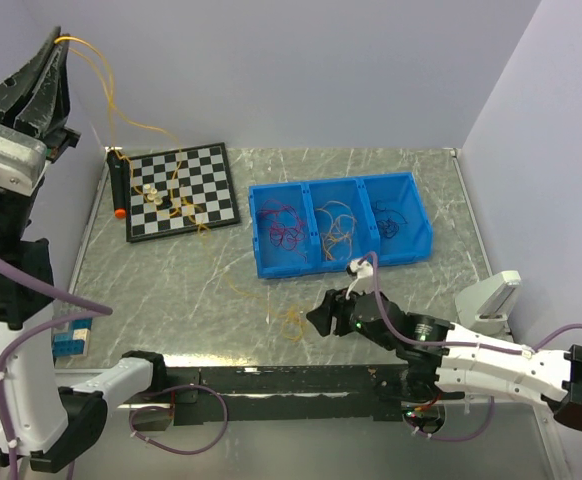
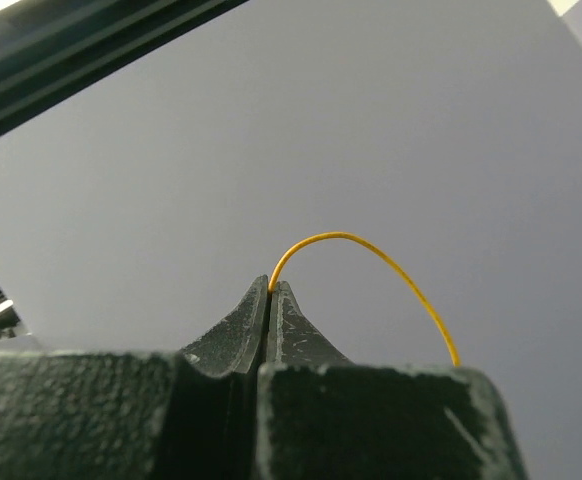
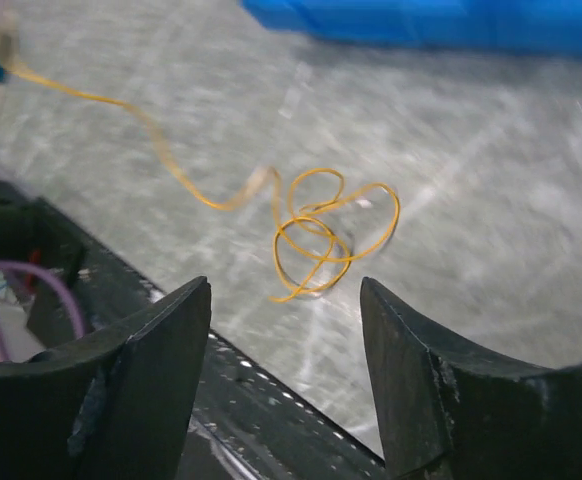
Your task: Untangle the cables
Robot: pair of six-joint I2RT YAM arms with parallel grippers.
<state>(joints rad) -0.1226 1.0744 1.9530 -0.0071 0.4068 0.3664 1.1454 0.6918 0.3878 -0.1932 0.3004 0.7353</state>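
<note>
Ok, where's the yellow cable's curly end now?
The yellow cable's curly end lies on the table near its front edge, centre of the top view, just ahead of the open right gripper.

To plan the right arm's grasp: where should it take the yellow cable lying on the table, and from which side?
Probably grip the yellow cable from above, on its single strand beside the curled bunch: it lies flat on the table; loops could snag.

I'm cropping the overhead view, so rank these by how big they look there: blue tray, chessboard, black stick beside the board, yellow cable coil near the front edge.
1. blue tray
2. chessboard
3. black stick, long but thin
4. yellow cable coil; it looks close to the stick, so that order is unsure.
</note>
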